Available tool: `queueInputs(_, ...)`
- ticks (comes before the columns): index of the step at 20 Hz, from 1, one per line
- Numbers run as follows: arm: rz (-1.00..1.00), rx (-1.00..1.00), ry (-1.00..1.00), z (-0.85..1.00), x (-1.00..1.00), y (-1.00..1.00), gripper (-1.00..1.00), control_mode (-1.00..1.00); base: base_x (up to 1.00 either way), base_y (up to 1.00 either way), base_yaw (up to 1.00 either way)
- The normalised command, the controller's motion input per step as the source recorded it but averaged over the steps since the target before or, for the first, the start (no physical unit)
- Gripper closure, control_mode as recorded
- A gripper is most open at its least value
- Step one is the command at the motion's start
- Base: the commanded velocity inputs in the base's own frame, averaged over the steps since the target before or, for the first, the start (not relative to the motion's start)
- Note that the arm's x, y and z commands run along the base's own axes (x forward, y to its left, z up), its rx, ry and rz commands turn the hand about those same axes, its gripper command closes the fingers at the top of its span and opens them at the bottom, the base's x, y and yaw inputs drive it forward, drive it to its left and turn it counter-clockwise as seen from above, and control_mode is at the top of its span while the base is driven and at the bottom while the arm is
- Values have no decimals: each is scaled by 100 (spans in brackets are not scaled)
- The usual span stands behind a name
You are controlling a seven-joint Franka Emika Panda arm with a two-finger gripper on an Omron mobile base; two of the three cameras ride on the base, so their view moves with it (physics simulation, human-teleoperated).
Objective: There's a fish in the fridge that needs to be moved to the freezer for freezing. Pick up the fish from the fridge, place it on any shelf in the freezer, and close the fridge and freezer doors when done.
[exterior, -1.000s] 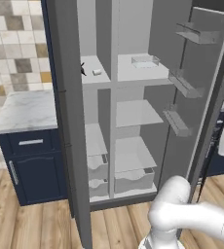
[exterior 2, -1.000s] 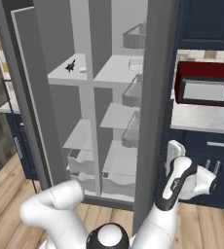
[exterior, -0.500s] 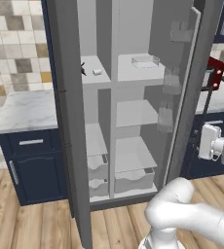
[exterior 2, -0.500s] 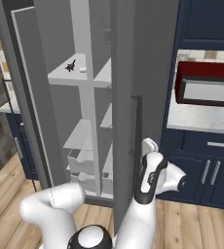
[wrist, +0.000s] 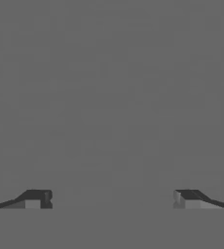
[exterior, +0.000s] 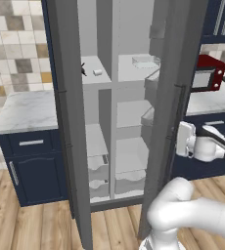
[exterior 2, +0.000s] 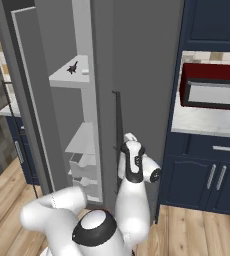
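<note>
**Desk:** Left base view first. Where's the fish?

**Me:** The fish (exterior: 82, 69) is a small dark shape on the freezer's (exterior: 97, 122) top shelf, left of the fridge door (exterior: 168, 97) and above my hand. A small pale item (exterior: 98, 72) lies beside it. It's too small for me to call its long axis. The fridge door stands well open, and the gripper (exterior: 180, 140) sits against its outer face at mid-height, beside the vertical bar handle (exterior: 182, 122).

**Desk:** Right base view?

**Me:** Same story. The gripper (exterior 2: 123, 145) is at the handle (exterior 2: 118, 140), and the fish (exterior 2: 72, 67) is up and to the left of the fridge door (exterior 2: 147, 75). The freezer door (exterior 2: 32, 100) hangs wide open, farther left again.

**Desk:** Hand view?

**Me:** Flat grey panel straight ahead. Fingertips (wrist: 36, 198) are spread wide and the gripper (wrist: 112, 199) is grasping nothing.

**Desk:** So the next move?

**Me:** My judgement is that the placing is done. The fridge door needs more pushing square to its face. After that the freezer door lies to its left, long axis upright, so I'd have to swing across to reach it.

**Desk:** Any writing?

**Me:** None I can read, not even on the red microwave (exterior 2: 212, 90) right of the fridge door.
</note>
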Motion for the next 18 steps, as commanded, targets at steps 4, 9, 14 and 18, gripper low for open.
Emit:
queueInputs(4,-7,0,0,0,55,18,-100,-100,0,0,0)
queueInputs(9,-7,0,0,3,47,0,-100,-100,0,0,0)
queueInputs(14,-8,0,0,0,51,12,-100,-100,0,0,0)
queueInputs(18,-7,0,0,0,48,30,-100,-100,0,0,0)
